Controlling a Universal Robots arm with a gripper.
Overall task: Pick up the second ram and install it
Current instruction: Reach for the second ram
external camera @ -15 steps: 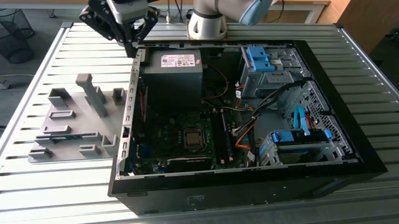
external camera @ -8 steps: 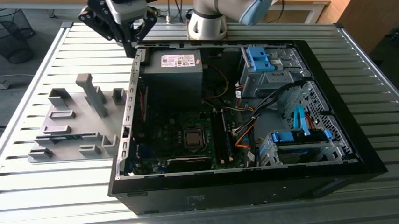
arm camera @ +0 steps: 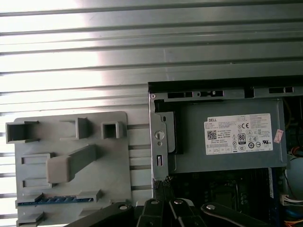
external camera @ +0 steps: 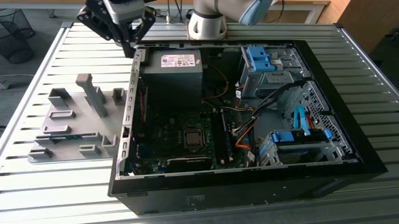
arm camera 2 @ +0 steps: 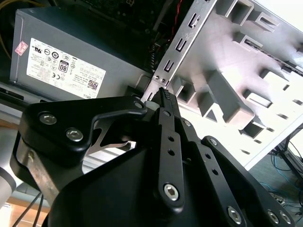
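The second ram is a thin blue-green stick lying in a slot of the grey holder plate. In the exterior view the ram sits on the holder, on the exterior view's left of the open computer case. My gripper hangs shut and empty above the case's edge, between the holder and the power supply, well apart from the ram. The wrist views show the closed fingertips over that same case edge. The black memory slots lie on the motherboard inside the case.
Grey upright blocks stick up from the holder. Drive cages with blue latches and cables fill the case's right side. The arm's base stands behind the case on the slatted metal table. A black wire basket stands off the table.
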